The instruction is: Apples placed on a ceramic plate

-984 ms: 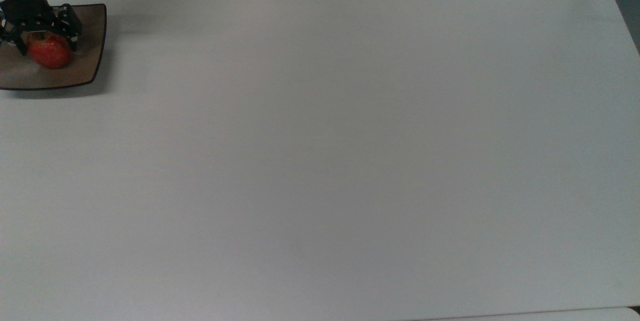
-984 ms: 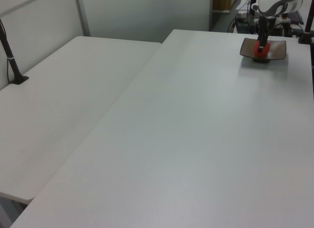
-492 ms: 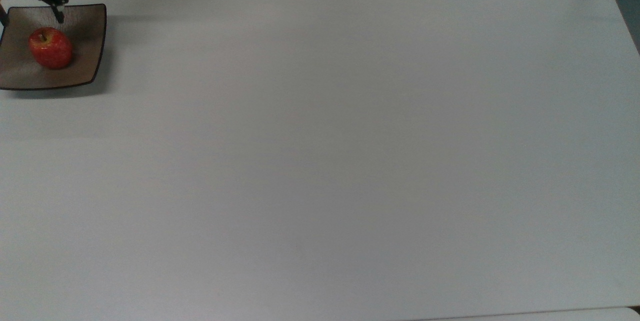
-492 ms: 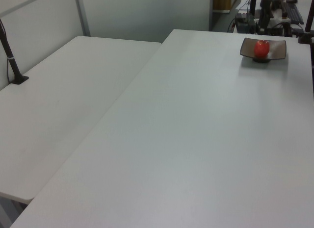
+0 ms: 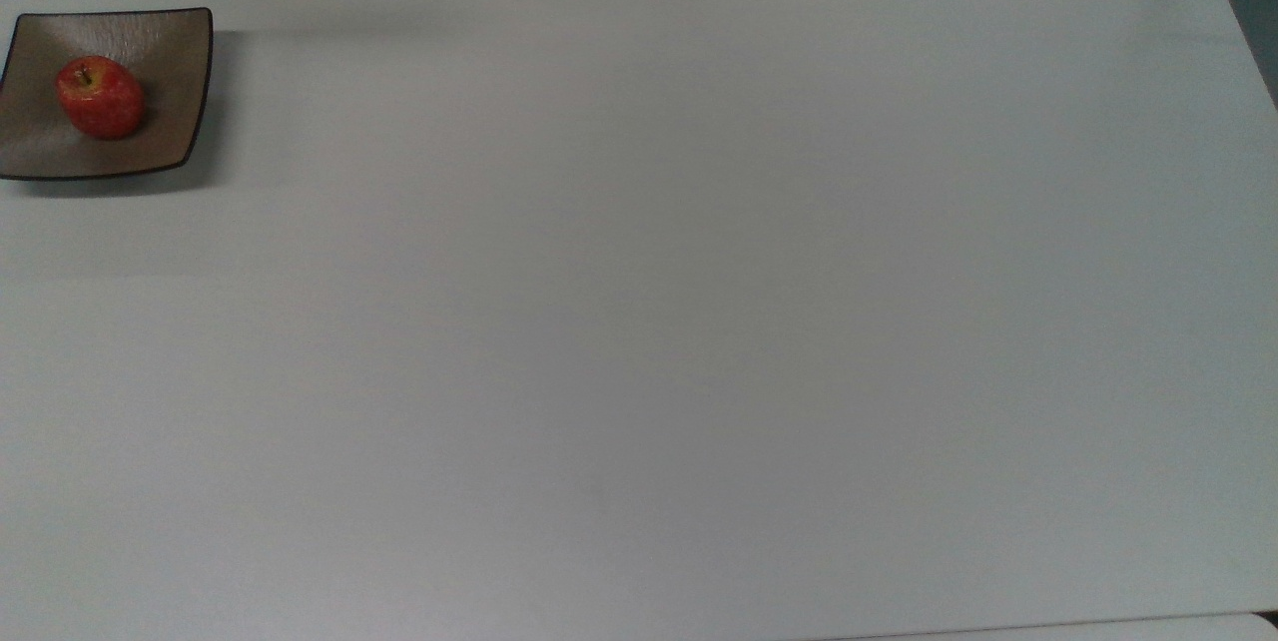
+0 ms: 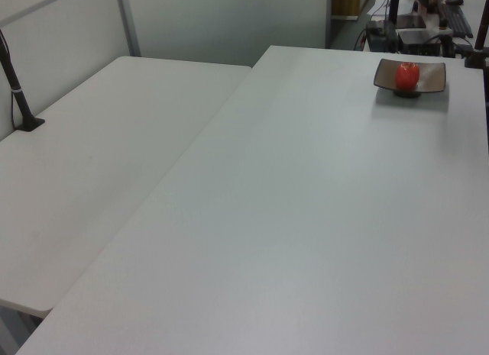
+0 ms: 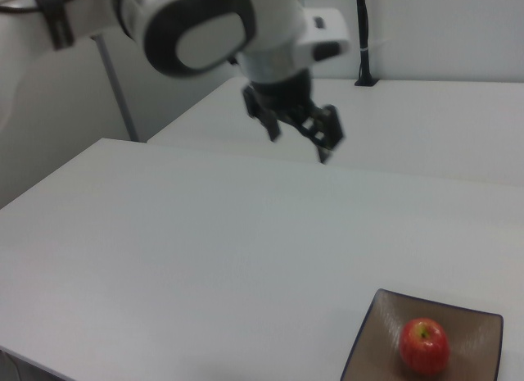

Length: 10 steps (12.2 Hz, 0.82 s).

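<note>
The apple (image 5: 100, 98) sits stem up inside the plate (image 5: 165, 42), a little off the middle toward the top view's left, touching nothing but the glaze beneath it. It also shows red on the plate (image 6: 432, 75) in the left view, at the counter's far right corner there. In the right view the apple (image 7: 424, 346) rests low on the plate (image 7: 372, 340), well below and to the right view's right of the gripper (image 7: 298, 129).

The fingers (image 7: 329, 136) hang spread and empty high above the counter (image 5: 639, 302), with clear air between them and nothing near their tips.

As for handling, the apple looks firm, round and glossy, so it would likely be light but slippery and free to roll on the shallow glaze. If it had to be taken again, a hold across its widest girth, with 1 finger on each side and the stem left clear, seems safest. The plate looks hard and breakable, so any descent near its thin rim calls for care.

With the 1 apple lying on the plate, the task appears done.
</note>
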Available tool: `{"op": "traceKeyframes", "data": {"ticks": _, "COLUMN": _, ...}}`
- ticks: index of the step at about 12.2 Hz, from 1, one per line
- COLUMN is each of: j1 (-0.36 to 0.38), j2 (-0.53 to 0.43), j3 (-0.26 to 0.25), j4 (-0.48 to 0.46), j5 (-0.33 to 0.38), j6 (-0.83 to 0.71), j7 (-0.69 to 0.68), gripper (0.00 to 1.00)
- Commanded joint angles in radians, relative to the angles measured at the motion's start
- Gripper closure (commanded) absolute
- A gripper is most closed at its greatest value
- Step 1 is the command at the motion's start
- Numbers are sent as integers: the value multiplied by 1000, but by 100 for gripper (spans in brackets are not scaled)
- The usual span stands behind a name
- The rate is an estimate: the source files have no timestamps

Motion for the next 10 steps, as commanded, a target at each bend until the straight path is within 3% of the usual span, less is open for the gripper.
{"op": "traceKeyframes", "data": {"ticks": 1, "j1": 155, "j2": -76, "j3": -9, "j4": 2, "j5": 6, "j6": -131, "j7": 120, "gripper": 0}}
{"op": "traceKeyframes", "data": {"ticks": 3, "j1": 258, "j2": -87, "j3": -2, "j4": 3, "j5": -11, "j6": -160, "j7": 299, "gripper": 0}}
{"op": "traceKeyframes", "data": {"ticks": 4, "j1": 284, "j2": -86, "j3": 38, "j4": 2, "j5": -24, "j6": -157, "j7": 373, "gripper": 0}}
{"op": "traceKeyframes", "data": {"ticks": 6, "j1": 288, "j2": -82, "j3": 171, "j4": -43, "j5": -131, "j6": -152, "j7": 500, "gripper": 0}}
{"op": "traceKeyframes", "data": {"ticks": 8, "j1": 294, "j2": -57, "j3": 225, "j4": -60, "j5": -159, "j6": -146, "j7": 512, "gripper": 0}}
{"op": "traceKeyframes", "data": {"ticks": 10, "j1": 326, "j2": -15, "j3": 229, "j4": -58, "j5": -162, "j6": -141, "j7": 475, "gripper": 0}}
